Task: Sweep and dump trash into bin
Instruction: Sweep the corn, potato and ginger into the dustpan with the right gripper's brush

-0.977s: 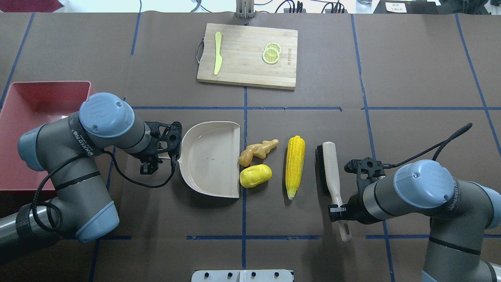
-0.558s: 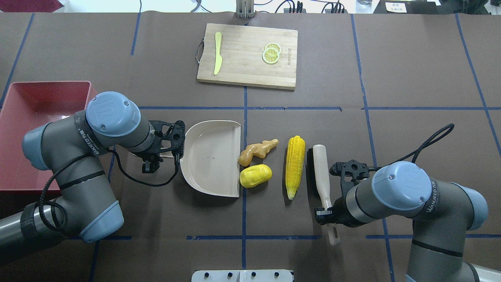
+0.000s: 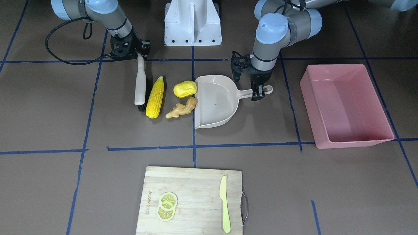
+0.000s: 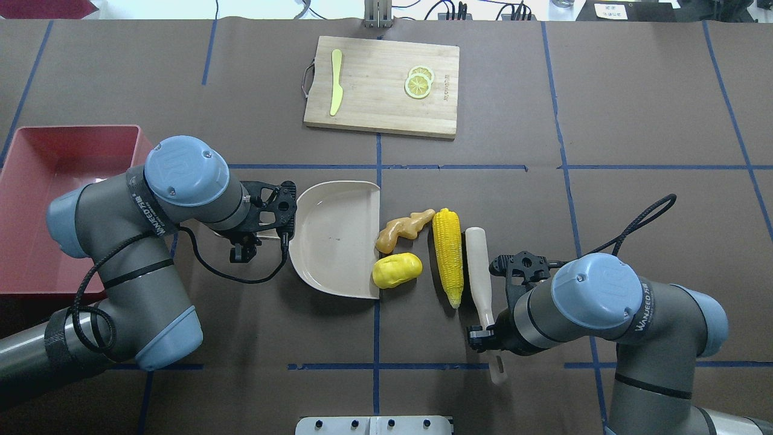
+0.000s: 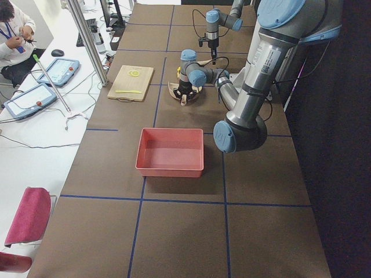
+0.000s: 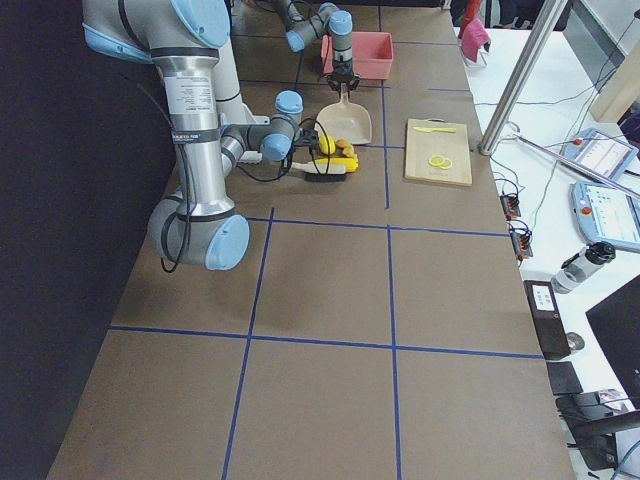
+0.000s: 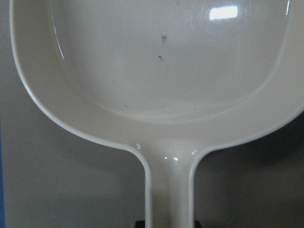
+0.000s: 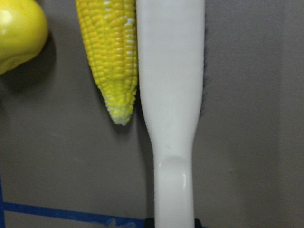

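The left gripper [image 3: 258, 94] has its jaws clamped on the handle of the beige dustpan [image 4: 335, 241], which lies flat on the brown surface [image 4: 634, 121] with its open edge facing right. The right gripper [image 4: 488, 334] has its jaws clamped on the near end of the white-backed brush [image 4: 477, 266], which lies lengthwise, near to far, with its dark bristles down. The three pieces of trash sit between pan and brush. The yellow corn cob [image 4: 448, 254] lies parallel to the brush with its pointed tip towards the near side, and the brush's left side is pressed against it. The tan ginger root [image 4: 401, 229] lies aslant, one end at the dustpan's open edge and the other reaching the far end of the cob; whether it touches the cob I cannot tell. The yellow potato-like piece [image 4: 397, 270] lies just on the near side of the ginger, against the dustpan's edge and a little apart from the cob. The pink bin [image 3: 343, 104] stands at the far left, well apart from the trash. At the far side a wooden cutting board [image 4: 380, 103] carries a yellow-green knife [image 4: 336, 81] and lemon slices [image 4: 418, 83].
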`<control>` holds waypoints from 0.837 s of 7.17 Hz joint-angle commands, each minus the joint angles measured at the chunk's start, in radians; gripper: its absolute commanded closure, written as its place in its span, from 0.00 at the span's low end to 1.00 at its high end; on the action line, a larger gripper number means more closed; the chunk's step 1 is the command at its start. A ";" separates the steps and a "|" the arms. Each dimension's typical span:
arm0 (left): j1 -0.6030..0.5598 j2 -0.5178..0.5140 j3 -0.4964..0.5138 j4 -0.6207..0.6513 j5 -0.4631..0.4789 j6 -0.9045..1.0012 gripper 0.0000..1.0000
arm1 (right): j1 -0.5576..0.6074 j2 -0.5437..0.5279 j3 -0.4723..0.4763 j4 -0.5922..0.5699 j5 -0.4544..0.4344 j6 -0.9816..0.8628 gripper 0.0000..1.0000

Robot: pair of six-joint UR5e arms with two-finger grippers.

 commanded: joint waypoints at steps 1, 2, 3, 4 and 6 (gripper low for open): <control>0.017 -0.032 0.018 0.006 0.017 -0.026 0.81 | -0.002 0.052 -0.029 -0.004 0.001 -0.001 1.00; 0.031 -0.061 0.044 0.008 0.040 -0.044 0.81 | -0.002 0.090 -0.054 -0.004 0.002 0.000 1.00; 0.034 -0.069 0.049 0.008 0.040 -0.058 0.81 | -0.003 0.117 -0.067 -0.007 0.002 0.000 1.00; 0.054 -0.084 0.059 0.008 0.042 -0.084 0.81 | -0.008 0.141 -0.072 -0.024 0.001 0.003 1.00; 0.063 -0.110 0.092 0.006 0.042 -0.116 0.81 | -0.014 0.190 -0.095 -0.027 0.001 0.026 1.00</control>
